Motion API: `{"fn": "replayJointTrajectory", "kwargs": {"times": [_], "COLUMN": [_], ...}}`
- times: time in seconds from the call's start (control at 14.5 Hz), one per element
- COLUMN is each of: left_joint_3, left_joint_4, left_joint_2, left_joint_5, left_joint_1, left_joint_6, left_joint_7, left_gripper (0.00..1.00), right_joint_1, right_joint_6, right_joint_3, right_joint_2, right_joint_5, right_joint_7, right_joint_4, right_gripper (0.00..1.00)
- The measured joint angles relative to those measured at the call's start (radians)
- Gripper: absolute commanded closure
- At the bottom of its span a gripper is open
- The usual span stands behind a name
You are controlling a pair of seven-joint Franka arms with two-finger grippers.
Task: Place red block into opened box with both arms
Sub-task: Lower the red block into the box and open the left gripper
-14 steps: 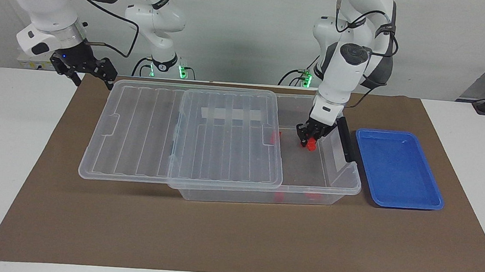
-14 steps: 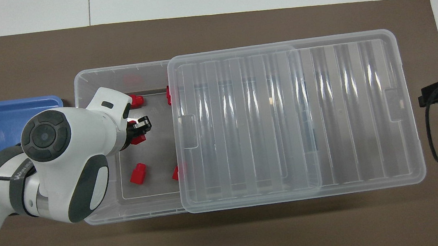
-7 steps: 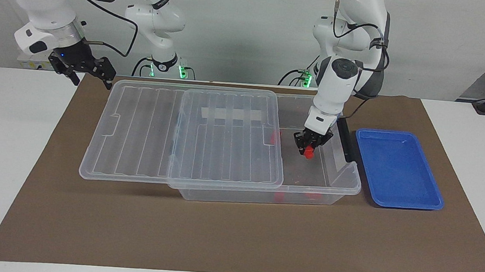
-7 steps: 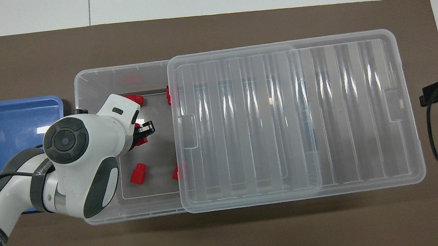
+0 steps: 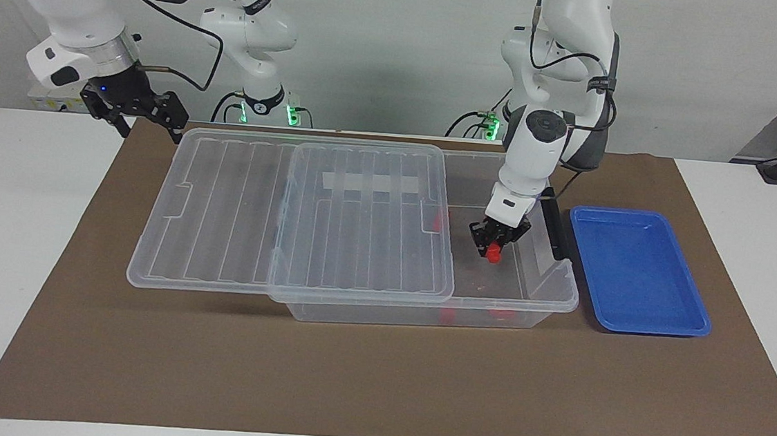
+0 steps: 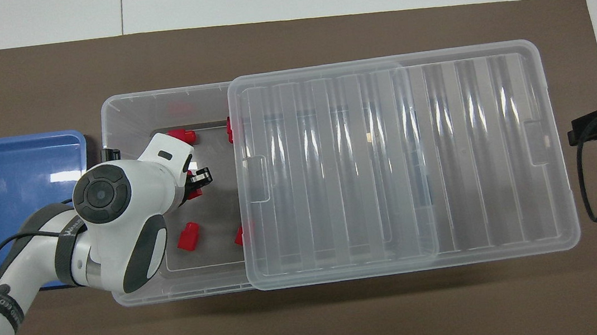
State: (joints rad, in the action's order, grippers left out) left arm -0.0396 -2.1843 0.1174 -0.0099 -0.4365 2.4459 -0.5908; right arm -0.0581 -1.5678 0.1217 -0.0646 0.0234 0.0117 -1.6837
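Left gripper (image 5: 494, 243) hangs inside the open end of the box (image 5: 567, 287), fingers pinched on the red block (image 5: 494, 254). The block juts out just below the fingertips, its upper part hidden between them. Whether it clears the box floor cannot be told from the facing view; from overhead the left arm's wrist covers most of the grasp and only a sliver of red shows beside the black fingers (image 6: 200, 174).

Handling, as a judgement: the block looks like small, hard moulded plastic, so light, stiff and not fragile. Smooth faces suggest it could slip or twist if the pinch sits on the sloped top. Flat opposite sides are the better place to hold, and that seems to be where the fingers sit now. A short drop into the box should do it no harm, though it may bounce or tip.

Other red blocks lie on the box floor around the fingers: one (image 6: 189, 236) nearer to the robots, one (image 6: 182, 136) farther from them, and two more peeking from under the lid's edge.

The lid (image 5: 298, 214) is slid toward the right arm's end, covering most of the box and overhanging it. That leaves only the part where the fingers work uncovered.

Right gripper (image 5: 135, 109) waits in the air, over the table near the lid's corner, fingers spread and empty.

The blue tray (image 5: 637, 269) sits beside the box, toward the left arm's end of the table, apart from the fingers.
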Motion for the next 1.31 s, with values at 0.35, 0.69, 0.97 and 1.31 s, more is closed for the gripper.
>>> {"fn": "replayJointTrajectory", "kwargs": {"times": [0.35, 0.69, 0.97, 1.31], "left_joint_3": [0.000, -0.001, -0.002, -0.002], "left_joint_4": [-0.012, -0.023, -0.023, -0.023], "left_joint_2": [0.025, 0.062, 0.085, 0.085], "left_joint_5": [0.001, 0.001, 0.002, 0.003], "left_joint_1": [0.000, 0.000, 0.000, 0.000], "left_joint_6": [0.037, 0.098, 0.121, 0.124], "left_joint_7": [0.000, 0.000, 0.000, 0.000], "left_gripper": [1.00, 1.00, 1.00, 0.00], "right_joint_1": [-0.002, -0.002, -0.002, -0.001], "right_joint_6": [0.000, 0.000, 0.002, 0.003], "right_joint_3": [0.015, 0.015, 0.019, 0.021], "right_joint_2": [0.000, 0.000, 0.000, 0.000], "right_joint_5": [0.000, 0.000, 0.000, 0.000], "right_joint_7": [0.000, 0.000, 0.000, 0.000], "right_joint_4": [0.000, 0.000, 0.000, 0.000], "right_gripper": [0.00, 0.00, 0.00, 0.00]}}
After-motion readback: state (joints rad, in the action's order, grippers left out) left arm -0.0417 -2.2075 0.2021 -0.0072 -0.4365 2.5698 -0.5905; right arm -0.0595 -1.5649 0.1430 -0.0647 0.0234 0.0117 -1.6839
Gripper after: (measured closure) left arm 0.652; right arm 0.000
